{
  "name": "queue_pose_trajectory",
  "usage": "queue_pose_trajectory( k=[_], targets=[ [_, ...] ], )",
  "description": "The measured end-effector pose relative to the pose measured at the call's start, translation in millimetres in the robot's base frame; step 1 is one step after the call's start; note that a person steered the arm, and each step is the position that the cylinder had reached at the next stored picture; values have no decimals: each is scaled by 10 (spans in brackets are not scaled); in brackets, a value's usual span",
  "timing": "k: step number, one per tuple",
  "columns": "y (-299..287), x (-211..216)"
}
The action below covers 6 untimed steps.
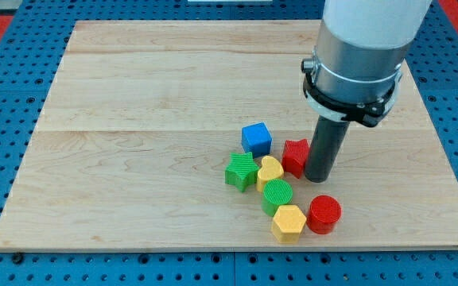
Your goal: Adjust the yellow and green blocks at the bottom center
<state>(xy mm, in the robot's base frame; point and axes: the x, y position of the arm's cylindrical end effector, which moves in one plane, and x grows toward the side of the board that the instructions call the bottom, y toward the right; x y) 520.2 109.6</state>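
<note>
Yellow blocks: a heart (pixel 270 170) and a hexagon (pixel 289 222) are seen at lower centre.
Green blocks: a star (pixel 242 171) is set left of the heart; a cylinder (pixel 277 195) lies between the yellows.
Tip: my tip (pixel 320 178) carries no jaws, grips nothing, and is placed just right of the red star (pixel 294 156).
Others: a blue cube (pixel 256 138) and a red cylinder (pixel 324 214) on the wooden board (pixel 133 119).

White arm housing, grey metal collar with black clamp ring, straight dark rod (pixel 322 151).

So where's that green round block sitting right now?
The green round block lies toward the view's bottom, right of centre, wedged between the yellow heart above it and the yellow hexagon below, with my tip up to its right.
</note>
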Motion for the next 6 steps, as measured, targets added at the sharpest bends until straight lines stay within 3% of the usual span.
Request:
queue_pose_trajectory(
  k=[1, 2, 3, 4, 6],
  targets=[
    [164, 14],
    [902, 84],
    [1226, 660],
    [1142, 971],
    [-80, 980]
  ],
)
